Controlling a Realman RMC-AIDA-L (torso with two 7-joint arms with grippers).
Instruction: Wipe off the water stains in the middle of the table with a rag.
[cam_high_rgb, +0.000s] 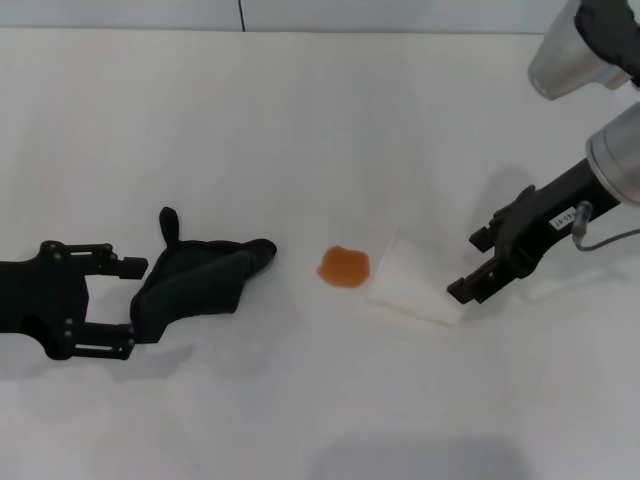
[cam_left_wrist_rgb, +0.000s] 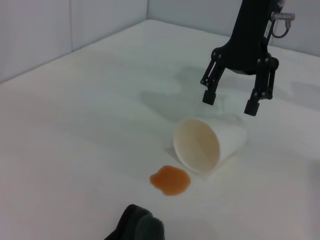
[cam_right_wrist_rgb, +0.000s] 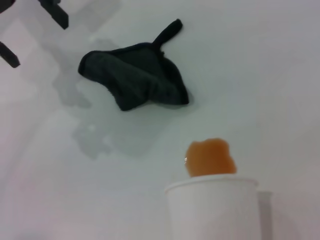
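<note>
The water stain (cam_high_rgb: 344, 266) is a small orange-amber blotch on the white table (cam_high_rgb: 300, 120); it also shows in the left wrist view (cam_left_wrist_rgb: 170, 180) and the right wrist view (cam_right_wrist_rgb: 210, 157). A dark rag (cam_high_rgb: 200, 284) lies crumpled to its left. My left gripper (cam_high_rgb: 138, 306) is open, its fingertips in the air just short of the rag's near edge. A white paper cup (cam_high_rgb: 413, 286) lies on its side right of the stain, mouth toward it. My right gripper (cam_high_rgb: 466, 267) is open at the cup's base end, not closed on it.
The left wrist view shows the right gripper (cam_left_wrist_rgb: 230, 101) hovering just behind the tipped cup (cam_left_wrist_rgb: 210, 142). The right wrist view shows the rag (cam_right_wrist_rgb: 135, 82) beyond the cup (cam_right_wrist_rgb: 215, 210). The table's far edge meets a grey wall (cam_high_rgb: 240, 12).
</note>
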